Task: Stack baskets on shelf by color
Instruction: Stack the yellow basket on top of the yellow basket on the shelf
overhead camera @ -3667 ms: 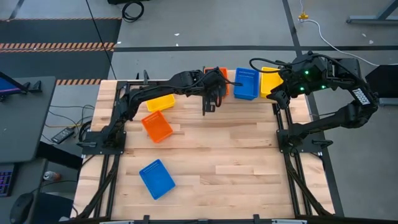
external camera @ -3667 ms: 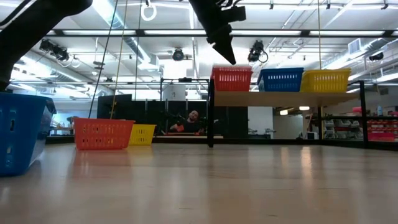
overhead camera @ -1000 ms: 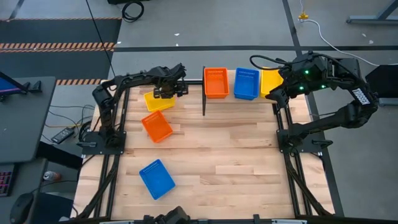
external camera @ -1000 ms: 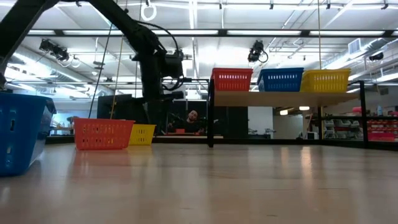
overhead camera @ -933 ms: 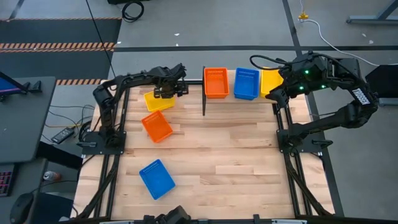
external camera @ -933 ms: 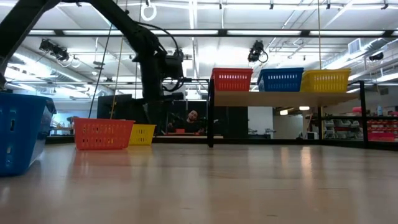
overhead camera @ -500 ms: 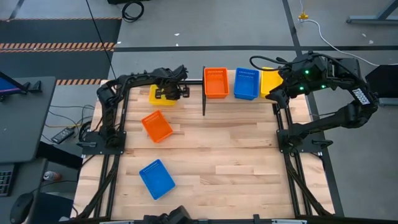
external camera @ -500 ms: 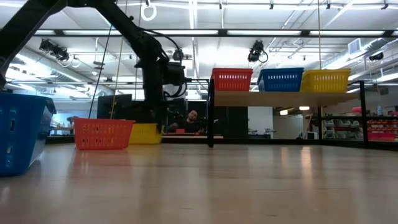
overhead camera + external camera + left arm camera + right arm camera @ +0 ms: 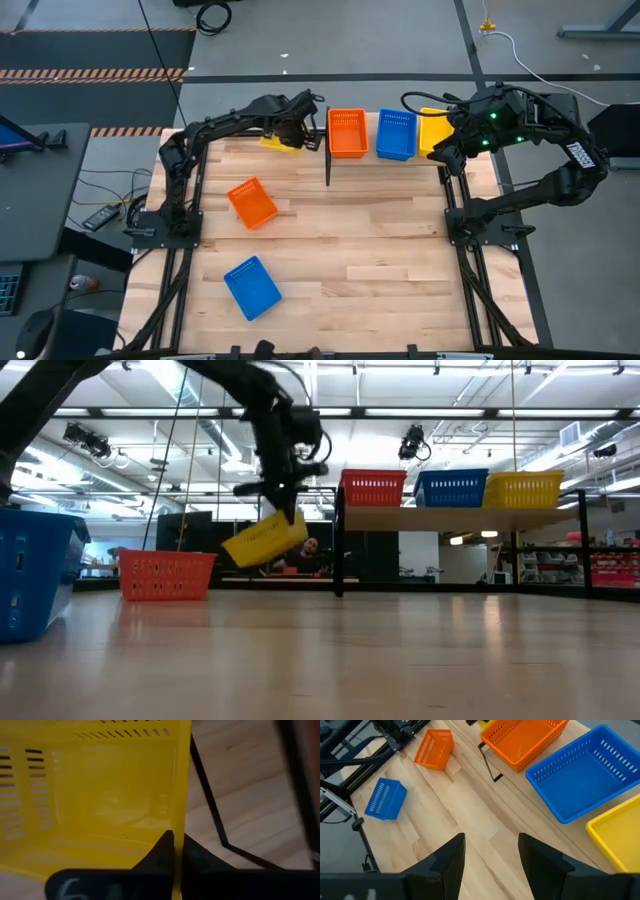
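Shelf (image 9: 450, 516): your orange basket (image 9: 347, 132), blue basket (image 9: 396, 134) and yellow basket (image 9: 523, 489) fill its top side by side; open tabletop (image 9: 360, 240) lies in front. Since half a second ago, the loose yellow basket (image 9: 264, 540) has left the table and hangs tilted just left of the shelf. Left gripper (image 9: 176, 851) pinches its wall. Right gripper (image 9: 488, 852), spread, waits over the shelf's right end.

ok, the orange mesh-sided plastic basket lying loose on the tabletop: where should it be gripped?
Probably one long wall's top rim, from above. The orange mesh-sided plastic basket sits upright and open-topped, skewed to the table edges, so one of the fingers can drop inside and one outside. Rotate the wrist to match its skew.
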Controlling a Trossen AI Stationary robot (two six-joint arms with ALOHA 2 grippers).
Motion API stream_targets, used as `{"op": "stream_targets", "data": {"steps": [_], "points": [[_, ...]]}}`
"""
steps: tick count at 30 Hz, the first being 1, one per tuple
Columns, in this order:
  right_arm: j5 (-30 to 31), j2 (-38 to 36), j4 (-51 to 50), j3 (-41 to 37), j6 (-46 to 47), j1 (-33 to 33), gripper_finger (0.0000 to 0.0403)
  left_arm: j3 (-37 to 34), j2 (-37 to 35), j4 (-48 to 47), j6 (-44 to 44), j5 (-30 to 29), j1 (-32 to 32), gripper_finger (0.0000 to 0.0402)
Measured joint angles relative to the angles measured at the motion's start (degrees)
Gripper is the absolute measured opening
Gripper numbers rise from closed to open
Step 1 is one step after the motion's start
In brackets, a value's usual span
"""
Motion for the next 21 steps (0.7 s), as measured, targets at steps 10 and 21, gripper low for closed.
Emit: {"op": "stream_targets", "data": {"steps": [10,21], "points": [[-0.18,0.00,-0.02,0.00,0.08,0.00,0.0190,15.05,-0.02,-11.95,8.60,-10.82,-7.13,0.0006],[0.55,0.00,-1.30,-0.04,3.35,0.00,0.0190,22.00,-0.02,-13.31,14.80,-10.79,-16.20,0.0008]]}}
